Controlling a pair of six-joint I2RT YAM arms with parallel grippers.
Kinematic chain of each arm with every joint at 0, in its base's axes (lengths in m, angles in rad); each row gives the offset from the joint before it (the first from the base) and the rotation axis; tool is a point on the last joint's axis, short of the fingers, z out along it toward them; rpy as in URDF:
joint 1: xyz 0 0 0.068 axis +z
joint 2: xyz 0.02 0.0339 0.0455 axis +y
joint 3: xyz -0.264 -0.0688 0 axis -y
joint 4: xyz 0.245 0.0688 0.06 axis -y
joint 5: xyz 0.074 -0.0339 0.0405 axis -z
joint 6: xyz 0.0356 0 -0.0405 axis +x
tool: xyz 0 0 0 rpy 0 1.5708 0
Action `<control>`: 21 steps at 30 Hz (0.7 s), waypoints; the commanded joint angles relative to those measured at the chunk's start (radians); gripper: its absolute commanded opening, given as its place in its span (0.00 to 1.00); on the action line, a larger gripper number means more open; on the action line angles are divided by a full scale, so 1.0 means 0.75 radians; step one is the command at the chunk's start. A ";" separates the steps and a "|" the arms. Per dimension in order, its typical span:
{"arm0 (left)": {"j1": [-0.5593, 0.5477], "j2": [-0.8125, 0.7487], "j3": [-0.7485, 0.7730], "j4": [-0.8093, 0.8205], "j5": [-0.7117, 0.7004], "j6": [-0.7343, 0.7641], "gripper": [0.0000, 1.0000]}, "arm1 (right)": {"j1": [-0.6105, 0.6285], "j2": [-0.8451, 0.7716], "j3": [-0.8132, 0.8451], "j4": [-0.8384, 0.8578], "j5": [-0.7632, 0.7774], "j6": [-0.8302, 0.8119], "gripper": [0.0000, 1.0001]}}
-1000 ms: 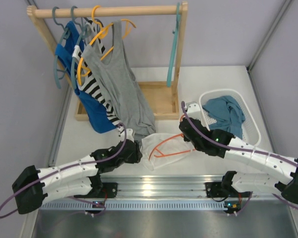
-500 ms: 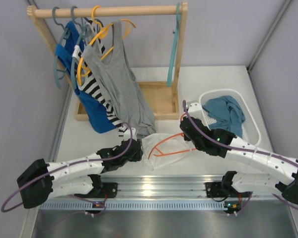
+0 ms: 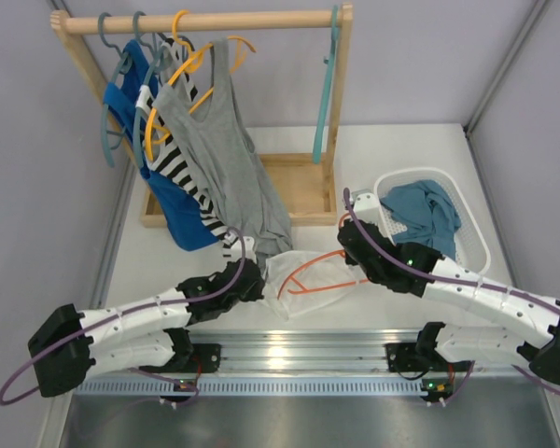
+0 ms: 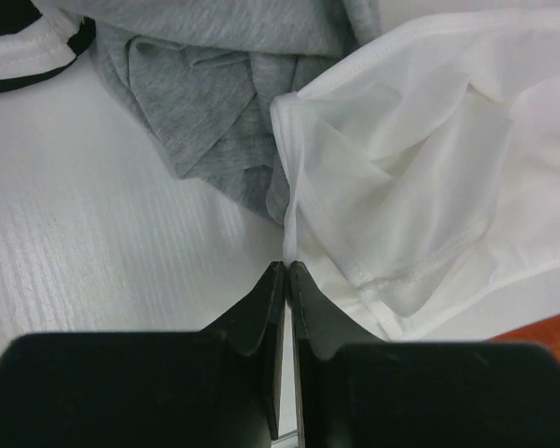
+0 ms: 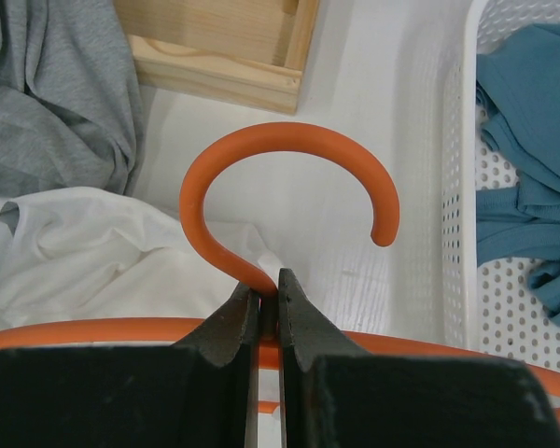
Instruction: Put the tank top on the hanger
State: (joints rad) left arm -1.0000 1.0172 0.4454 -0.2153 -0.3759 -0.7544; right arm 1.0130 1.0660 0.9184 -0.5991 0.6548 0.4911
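**Both claws clamped: one on the hem, one on the hanger's neck**

From where I stand, the left claw (image 4: 286,269) has its jaws pressed together on the very edge of the tank top (image 4: 420,168). The stitched hem runs straight down into the tips, so it looks like a thin pinch of cloth. The rest of the top spreads ahead of that claw and off to its right, lying crumpled on the table (image 4: 93,215). The right claw (image 5: 269,285) is nipped tight on the hanger (image 5: 285,140), just where the hook meets the shoulders. The hook curls up ahead of its tips, and the bar runs across beneath them.

I'd judge the job now is to open the top over the hanger's arm. The grip is on a single layer at the hem, so a slow, low lift is wise, or it may slip out. The grey top (image 4: 215,103) touches the white one just ahead and left of the left claw, and mustn't be dragged along.

The white cloth is sheer and limp, folded on itself, with seamed edges. The hanger is smooth, round plastic. The perforated basket (image 5: 453,187) stands right of the right claw.
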 commanded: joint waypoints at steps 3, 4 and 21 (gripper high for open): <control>0.006 -0.109 0.087 -0.087 -0.016 0.036 0.07 | 0.020 0.016 0.076 0.020 0.043 0.014 0.00; 0.006 -0.117 0.089 -0.099 -0.004 0.044 0.09 | 0.020 0.018 0.078 0.022 0.043 0.014 0.00; 0.004 -0.195 0.240 -0.185 0.200 0.090 0.00 | 0.020 0.082 0.133 0.011 0.104 0.045 0.00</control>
State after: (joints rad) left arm -0.9974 0.8871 0.5537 -0.3496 -0.2852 -0.7170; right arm 1.0130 1.1168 0.9520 -0.5995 0.6838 0.5049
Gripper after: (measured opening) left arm 0.012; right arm 0.045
